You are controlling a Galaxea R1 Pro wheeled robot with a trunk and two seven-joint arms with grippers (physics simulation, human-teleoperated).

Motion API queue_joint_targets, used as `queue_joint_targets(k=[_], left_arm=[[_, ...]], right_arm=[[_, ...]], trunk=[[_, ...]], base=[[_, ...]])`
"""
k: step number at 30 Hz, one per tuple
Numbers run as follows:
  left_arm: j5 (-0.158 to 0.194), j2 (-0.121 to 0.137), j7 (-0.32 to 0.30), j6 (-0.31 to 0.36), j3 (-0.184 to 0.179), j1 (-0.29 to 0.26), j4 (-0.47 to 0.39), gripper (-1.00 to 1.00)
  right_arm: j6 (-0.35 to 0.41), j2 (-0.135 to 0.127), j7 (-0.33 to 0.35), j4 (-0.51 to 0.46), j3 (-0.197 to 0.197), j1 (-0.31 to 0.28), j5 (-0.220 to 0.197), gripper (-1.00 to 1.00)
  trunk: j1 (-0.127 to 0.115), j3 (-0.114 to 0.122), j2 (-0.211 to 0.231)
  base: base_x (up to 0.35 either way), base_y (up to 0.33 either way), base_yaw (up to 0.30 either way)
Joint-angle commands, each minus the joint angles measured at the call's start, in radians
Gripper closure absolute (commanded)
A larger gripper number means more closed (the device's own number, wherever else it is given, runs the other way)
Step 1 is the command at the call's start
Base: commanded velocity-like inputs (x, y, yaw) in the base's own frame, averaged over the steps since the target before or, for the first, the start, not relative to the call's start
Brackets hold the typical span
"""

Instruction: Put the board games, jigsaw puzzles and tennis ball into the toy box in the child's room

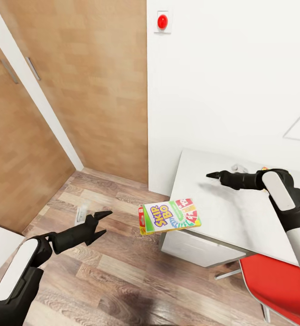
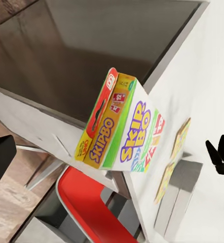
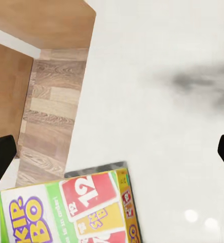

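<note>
Overhanging the table (image 1: 240,213) edge, Skip-Bo box (image 1: 170,216), between both open fingers

Black arms w/ white panels, pointed black left hand (image 1: 100,223)

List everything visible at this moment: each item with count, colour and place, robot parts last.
Skip-Bo box: one, yellow, green and red, on the near-left corner of the table, overhanging the edge.
Table: one, pale grey-white, right of centre against the white wall.
Chair: one, red seat, tucked beside the table at lower right.
Red button: one, on a white plate high on the wall.
Wardrobe doors: wood-toned, left and centre.
Floor: wood planks.
Left gripper: black, open, over the floor left of the box.
Right gripper: black, over the table top.
</note>
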Motion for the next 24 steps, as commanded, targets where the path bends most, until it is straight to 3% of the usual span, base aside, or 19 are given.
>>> queue_joint_targets(k=[1, 3, 6, 8, 9, 10, 11, 12, 13, 15, 16, 18, 19, 20, 21, 23, 24], left_arm=[[0.011, 0.000, 0.009, 0.002, 0.001, 0.000, -0.001, -1.00], [-0.028, 0.008, -0.066, 0.002, 0.001, 0.023, 0.019, -1.00], [-0.057, 0.011, -0.115, 0.001, 0.001, 0.033, 0.037, -1.00], [-0.129, 0.016, -0.246, -0.002, 0.002, 0.049, 0.091, -1.00], [-0.129, 0.016, -0.246, -0.002, 0.002, 0.049, 0.091, -1.00], [-0.172, 0.017, -0.326, -0.007, 0.002, 0.054, 0.129, -1.00], [-0.172, 0.017, -0.326, -0.007, 0.002, 0.054, 0.129, -1.00], [-0.217, 0.019, -0.415, -0.019, 0.003, 0.057, 0.173, -1.00], [-0.217, 0.019, -0.415, -0.019, 0.003, 0.057, 0.173, -1.00], [-0.314, 0.022, -0.608, -0.058, 0.009, 0.060, 0.271, -1.00], [-0.314, 0.022, -0.608, -0.058, 0.009, 0.060, 0.271, -1.00], [-0.417, 0.024, -0.805, -0.107, 0.015, 0.057, 0.371, -1.00], [-0.417, 0.024, -0.805, -0.107, 0.015, 0.057, 0.371, -1.00], [-0.468, 0.025, -0.895, -0.133, 0.017, 0.052, 0.418, -1.00], [-0.468, 0.025, -0.895, -0.133, 0.017, 0.052, 0.418, -1.00], [-0.561, 0.023, -1.046, -0.183, 0.019, 0.034, 0.509, -1.00], [-0.561, 0.023, -1.046, -0.183, 0.019, 0.034, 0.509, -1.00]], right_arm=[[0.002, -0.001, 0.002, -0.001, 0.001, -0.001, 0.002, -1.00], [0.002, -0.004, 0.003, -0.029, -0.012, 0.000, 0.003, -1.00], [0.002, -0.005, 0.003, -0.046, -0.018, 0.001, 0.003, -1.00], [0.002, -0.007, 0.003, -0.084, -0.026, 0.004, 0.003, -1.00], [0.002, -0.007, 0.003, -0.084, -0.026, 0.004, 0.003, -1.00], [0.002, -0.008, 0.003, -0.105, -0.029, 0.008, 0.003, -1.00], [0.002, -0.008, 0.003, -0.105, -0.029, 0.008, 0.003, -1.00], [0.002, -0.008, 0.003, -0.127, -0.031, 0.014, 0.003, -1.00], [0.002, -0.008, 0.003, -0.127, -0.031, 0.014, 0.003, -1.00], [0.002, -0.009, 0.002, -0.173, -0.034, 0.030, 0.004, -1.00], [0.002, -0.009, 0.002, -0.173, -0.034, 0.030, 0.004, -1.00], [0.002, -0.009, 0.001, -0.223, -0.037, 0.047, 0.004, -1.00], [0.002, -0.009, 0.001, -0.223, -0.037, 0.047, 0.004, -1.00], [0.002, -0.009, 0.001, -0.247, -0.038, 0.055, 0.004, -1.00], [0.002, -0.009, 0.001, -0.247, -0.038, 0.055, 0.004, -1.00], [0.002, -0.009, 0.000, -0.288, -0.039, 0.066, 0.004, -1.00], [0.002, -0.009, 0.000, -0.288, -0.039, 0.066, 0.004, -1.00]], trunk=[[0.001, -0.002, -0.002], [0.001, -0.002, -0.002], [0.001, -0.002, -0.002], [0.001, -0.002, -0.002], [0.001, -0.002, -0.002], [0.001, -0.002, -0.002], [0.001, -0.002, -0.002], [0.001, -0.002, -0.002], [0.001, -0.002, -0.002], [0.001, -0.002, -0.002], [0.001, -0.002, -0.002], [0.001, -0.002, -0.002], [0.001, -0.002, -0.002], [0.001, -0.002, -0.002], [0.001, -0.002, -0.002], [0.001, -0.002, -0.002], [0.001, -0.002, -0.002]], base=[[0.000, 0.000, 0.000], [0.000, 0.000, 0.000], [0.000, 0.000, 0.000], [0.000, 0.000, 0.000], [0.000, 0.000, 0.000], [0.000, 0.000, 0.000], [0.000, 0.000, 0.000], [0.000, 0.000, 0.000], [0.000, 0.000, 0.000], [0.000, 0.000, 0.000], [0.000, 0.000, 0.000], [0.000, 0.000, 0.000], [0.000, 0.000, 0.000], [0.000, 0.000, 0.000], [0.000, 0.000, 0.000], [0.000, 0.000, 0.000], [0.000, 0.000, 0.000]])
